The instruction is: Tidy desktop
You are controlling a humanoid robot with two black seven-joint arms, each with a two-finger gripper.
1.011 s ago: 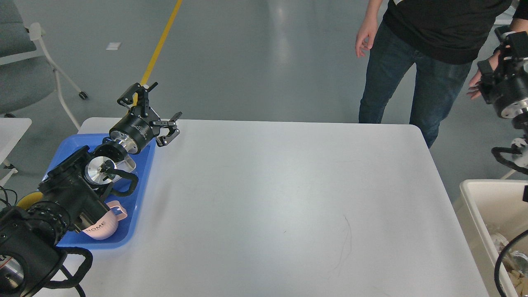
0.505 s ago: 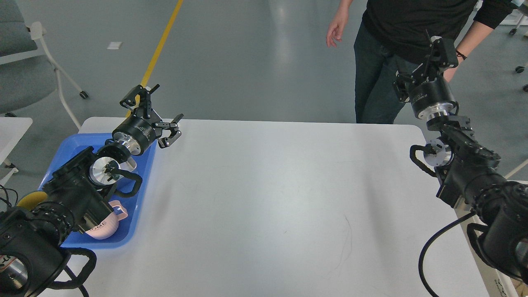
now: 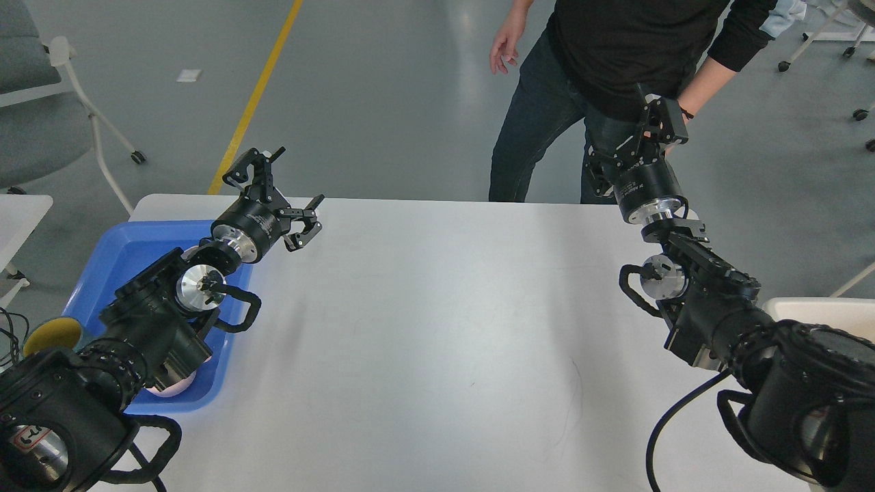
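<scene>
Behind desktop (image 3: pixel 437 328): person (image 3: pixel 615 61) | L edge: blue tray (image 3: pixel 130 253)

I count one desktop (image 3: pixel 437 328) and one blue tray (image 3: pixel 130 249) under my left arm. I count two grippers: the left and the right gripper (image 3: pixel 632 137). One person (image 3: pixel 615 68) stands right behind the right one. One grey chair (image 3: pixel 41 96) sits well left of the left gripper, and I see one yellow floor line (image 3: pixel 256 96) beyond it.
</scene>
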